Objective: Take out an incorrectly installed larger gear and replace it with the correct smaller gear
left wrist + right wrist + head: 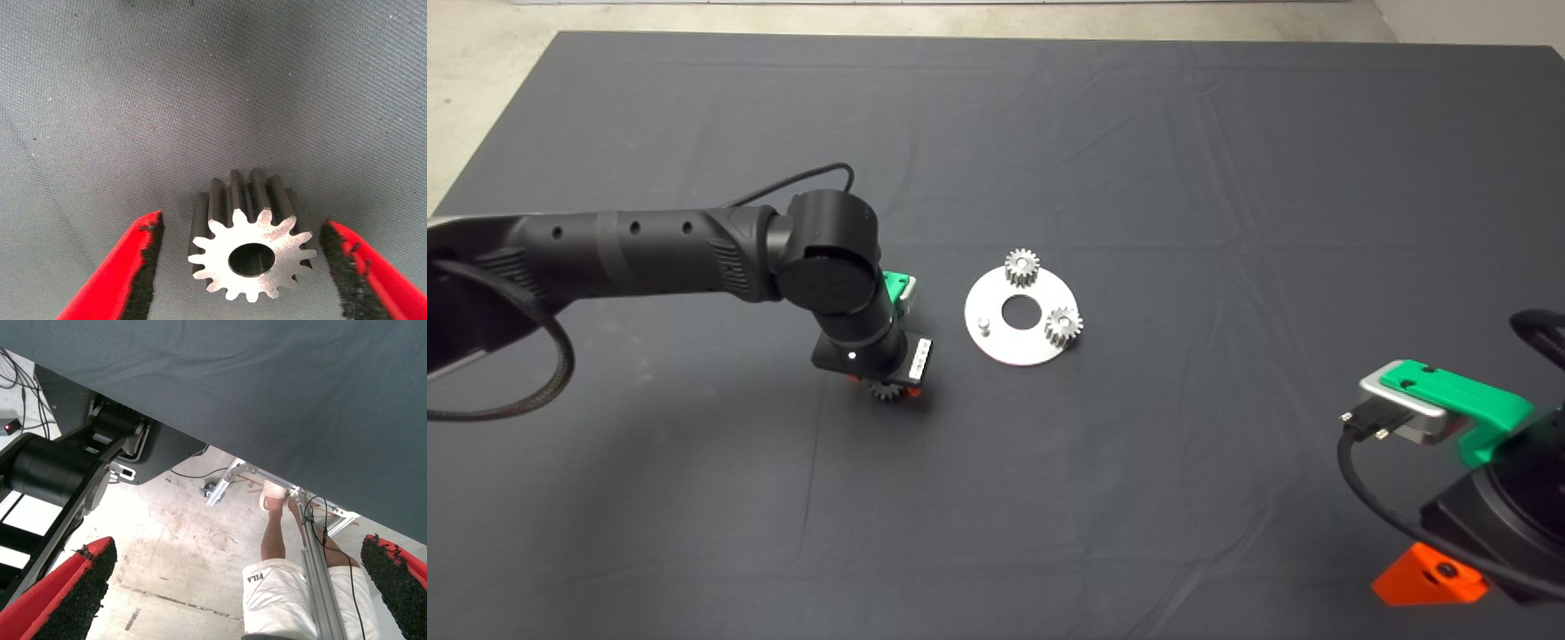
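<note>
Dark mat [694, 498]: left of centre, the left gripper [243, 270] stands open around a gear [250, 250], seemingly the smaller one, untouched; closing comes next, while the right gripper [233, 587] waits open, lower right.

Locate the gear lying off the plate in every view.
Head view: gear on the mat, left of the plate, under the left tool.
Left wrist view: gear between the open fingers, on the mat.
Right wrist view: not in it; the right tool waits at the mat's edge.
Shared landmark: the dark mat.
</note>
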Robot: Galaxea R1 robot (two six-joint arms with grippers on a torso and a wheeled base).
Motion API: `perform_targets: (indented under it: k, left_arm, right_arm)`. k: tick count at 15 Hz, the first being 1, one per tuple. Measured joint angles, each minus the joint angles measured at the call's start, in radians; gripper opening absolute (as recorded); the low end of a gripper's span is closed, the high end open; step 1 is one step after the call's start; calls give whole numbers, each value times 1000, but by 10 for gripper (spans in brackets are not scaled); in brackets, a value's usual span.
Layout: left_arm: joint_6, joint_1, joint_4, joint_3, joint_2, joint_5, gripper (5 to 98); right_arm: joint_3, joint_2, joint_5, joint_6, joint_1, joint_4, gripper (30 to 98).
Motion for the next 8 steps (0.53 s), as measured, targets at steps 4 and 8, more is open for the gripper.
perform_targets:
  k: [4,8]
  left_arm:
    - [0,0,0,0,2,0,552]
    - [-1,0,0,0,2,-1,500]
  right_arm:
    - [0,0,0,0,0,0,968]
    - [0,0,0,0,0,0,968]
